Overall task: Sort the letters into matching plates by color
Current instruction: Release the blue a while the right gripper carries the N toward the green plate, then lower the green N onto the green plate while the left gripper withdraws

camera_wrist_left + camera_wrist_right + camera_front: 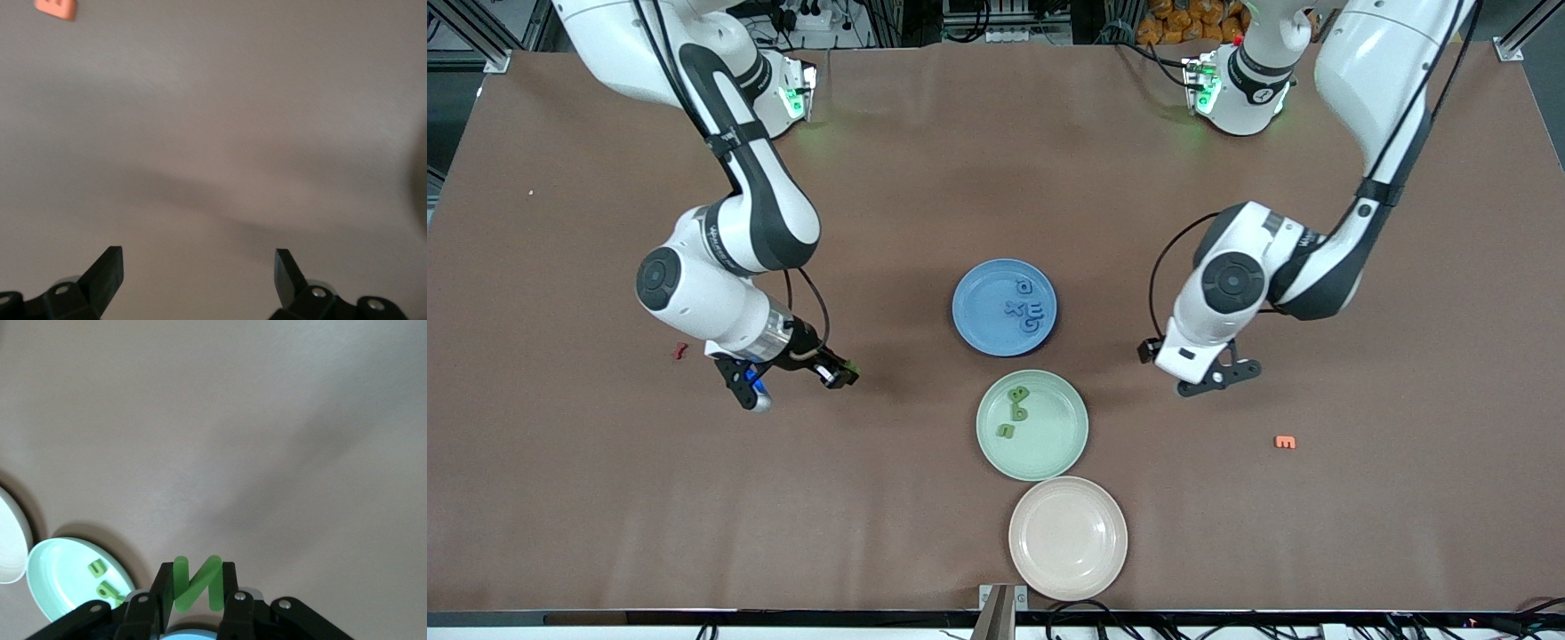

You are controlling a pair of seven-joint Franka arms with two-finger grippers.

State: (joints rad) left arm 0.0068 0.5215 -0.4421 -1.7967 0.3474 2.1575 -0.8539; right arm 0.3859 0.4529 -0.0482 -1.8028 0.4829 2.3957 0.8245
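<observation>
A: Since the beige-pink plate [1067, 537] nearest the camera stays out of it, we look next to the mint green plate [1032, 425], which has three green letters [1015, 409] on it. How will the fourth handle?

B: We judge it light, stiff and thin. Our right gripper [193, 587] pinches the green N [196, 583] across its side edges, over bare table toward the right arm's end.

A: Farther off?

B: The blue plate [1004, 308] carries four blue letters [1028, 308]. Our left gripper [199, 267] moves, fingers wide, near an orange letter [1285, 441].
</observation>
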